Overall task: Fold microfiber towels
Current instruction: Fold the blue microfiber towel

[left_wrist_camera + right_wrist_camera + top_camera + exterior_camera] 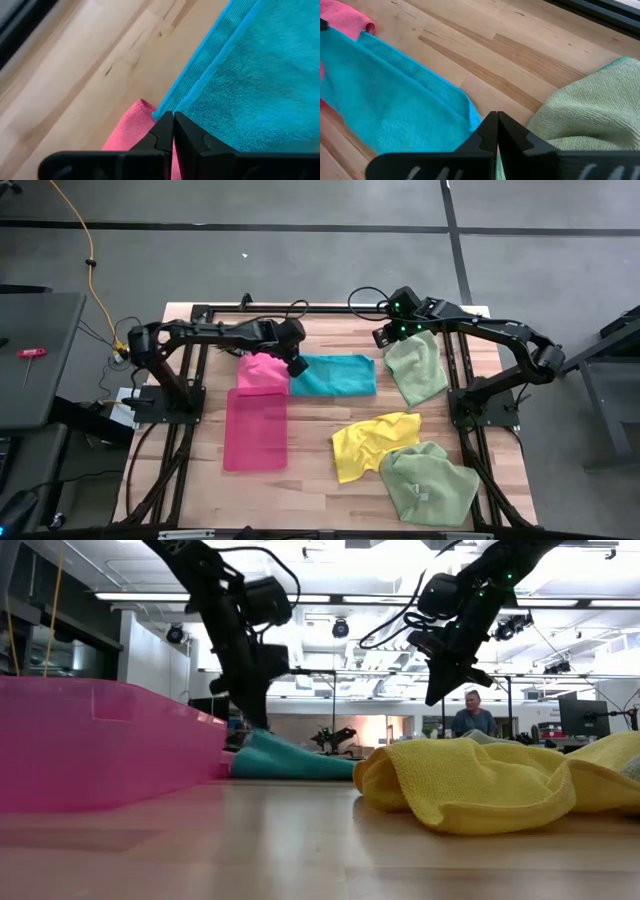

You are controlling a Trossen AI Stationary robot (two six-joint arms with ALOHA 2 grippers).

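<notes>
The teal towel [337,375] lies at the middle of the far half of the table, its left end beside the crumpled hot pink towel [260,372]. My left gripper [298,367] is shut on that left end. One pale green towel [418,367] lies at the far right. My right gripper [383,338] hangs shut in the air [432,698] between it and the teal towel, holding nothing. The yellow towel [372,442] and a second pale green towel [430,482] lie bunched at the near right. My left gripper pinches the teal towel's hemmed left corner [161,113] between its two fingertips, slanting down from the table's left. That corner is raised into a small peak [256,740] above the pink towel, while the rest of the towel lies flat on the table.
The translucent pink tray [256,430] stands at the near left, just nearer than the pink towel. Bare wood shows between the tray and the yellow towel. The black frame rails [330,310] run along the table's edges. A person [472,720] sits in the room beyond the table.
</notes>
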